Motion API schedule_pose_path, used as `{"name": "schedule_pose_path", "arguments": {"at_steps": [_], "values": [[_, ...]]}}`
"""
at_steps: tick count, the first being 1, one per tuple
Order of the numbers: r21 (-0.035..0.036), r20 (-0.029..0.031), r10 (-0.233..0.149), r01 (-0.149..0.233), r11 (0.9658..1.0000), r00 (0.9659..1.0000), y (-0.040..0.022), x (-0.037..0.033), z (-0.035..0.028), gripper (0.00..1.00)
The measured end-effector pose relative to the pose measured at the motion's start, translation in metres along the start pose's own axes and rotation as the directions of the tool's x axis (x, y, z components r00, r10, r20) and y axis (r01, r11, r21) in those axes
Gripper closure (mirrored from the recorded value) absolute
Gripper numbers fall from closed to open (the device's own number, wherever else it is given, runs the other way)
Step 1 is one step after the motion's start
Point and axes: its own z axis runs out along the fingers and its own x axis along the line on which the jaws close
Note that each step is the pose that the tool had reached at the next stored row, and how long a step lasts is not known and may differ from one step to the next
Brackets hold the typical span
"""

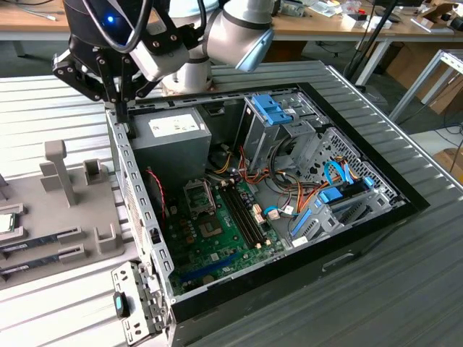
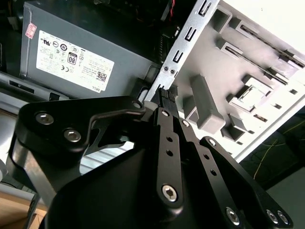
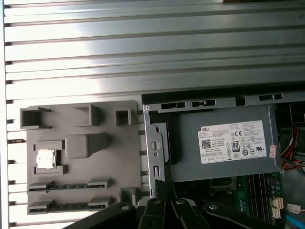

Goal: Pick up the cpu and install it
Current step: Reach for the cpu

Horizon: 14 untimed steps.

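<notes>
One cpu (image 3: 46, 158), one grey tray (image 3: 119, 162), one power-supply box (image 3: 190, 157) and one open computer case (image 1: 304, 278).

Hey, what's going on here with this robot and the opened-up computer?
The robot arm's gripper hangs with its fingers shut and empty over the edge of the open computer case, beside the power supply. The cpu lies untouched in its pocket on the grey parts tray next to the case, not yet picked up.
</notes>
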Motion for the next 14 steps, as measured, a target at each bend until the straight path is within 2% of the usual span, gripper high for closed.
{"name": "schedule_pose_path", "arguments": {"at_steps": [14], "values": [[0.0,0.0,0.0,0.0,1.0,1.0,-0.0008,0.0103,-0.0002,0.89]]}}
